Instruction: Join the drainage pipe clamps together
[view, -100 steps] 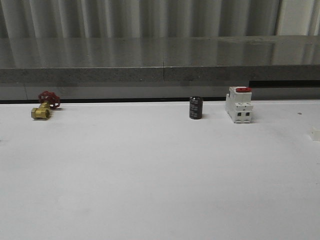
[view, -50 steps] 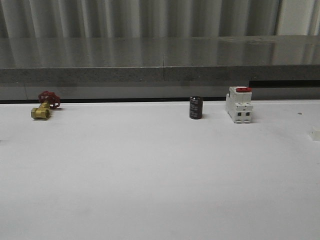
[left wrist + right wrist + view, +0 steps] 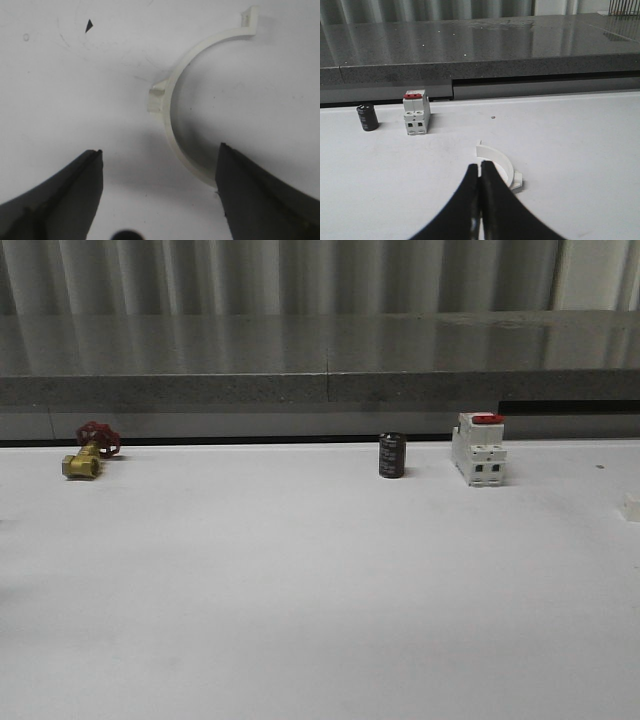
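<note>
One white semicircular drainage pipe clamp (image 3: pixel 168 115) lies flat on the white table in the left wrist view, with a small tab on its outer side and another at its far end. My left gripper (image 3: pixel 160 148) hangs open just short of it. One end of the band reaches the inner edge of one finger (image 3: pixel 250 190); whether they touch is unclear. A second clamp (image 3: pixel 497 156) lies on the table in the right wrist view, just beyond the tips of my right gripper (image 3: pixel 480 166). That gripper is shut, with nothing between its fingers.
Along the table's back edge stand a white block with a red switch (image 3: pixel 478 450), a black cylinder (image 3: pixel 391 456) and a brass valve with a red handwheel (image 3: pixel 88 452). A grey ledge (image 3: pixel 320 360) rises behind them. A small white piece (image 3: pixel 630 506) sits at the right edge.
</note>
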`<act>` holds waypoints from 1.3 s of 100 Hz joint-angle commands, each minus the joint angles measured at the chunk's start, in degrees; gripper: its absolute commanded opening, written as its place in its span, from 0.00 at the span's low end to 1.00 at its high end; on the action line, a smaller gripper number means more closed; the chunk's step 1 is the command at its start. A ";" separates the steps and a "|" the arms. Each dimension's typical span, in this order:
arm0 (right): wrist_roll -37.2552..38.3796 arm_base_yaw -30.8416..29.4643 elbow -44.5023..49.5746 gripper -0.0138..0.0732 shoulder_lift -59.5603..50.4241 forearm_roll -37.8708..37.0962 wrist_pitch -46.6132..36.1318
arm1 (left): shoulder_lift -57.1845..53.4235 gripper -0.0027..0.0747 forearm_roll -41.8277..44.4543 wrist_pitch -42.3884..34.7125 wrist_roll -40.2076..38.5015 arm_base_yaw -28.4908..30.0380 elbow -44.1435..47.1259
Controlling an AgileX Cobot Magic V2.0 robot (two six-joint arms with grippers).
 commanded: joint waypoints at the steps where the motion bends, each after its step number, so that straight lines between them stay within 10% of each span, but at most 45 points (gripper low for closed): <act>1: -0.39 -0.39 -0.91 0.08 -1.15 0.00 -4.79 | 1.30 0.65 -0.21 -0.45 -0.70 0.10 -3.66; 59: -0.39 -0.39 -0.91 0.08 -1.15 0.00 -4.79 | 14.39 0.64 -0.21 3.48 -0.70 0.10 -12.45; 102: -0.39 -0.39 -0.91 0.08 -1.15 0.00 -4.79 | 14.49 0.10 -0.21 3.31 -0.70 0.10 -12.45; 130: -0.39 -0.39 -0.91 0.08 -1.15 0.00 -4.79 | 11.81 0.04 -1.00 2.33 -0.70 -1.82 -14.20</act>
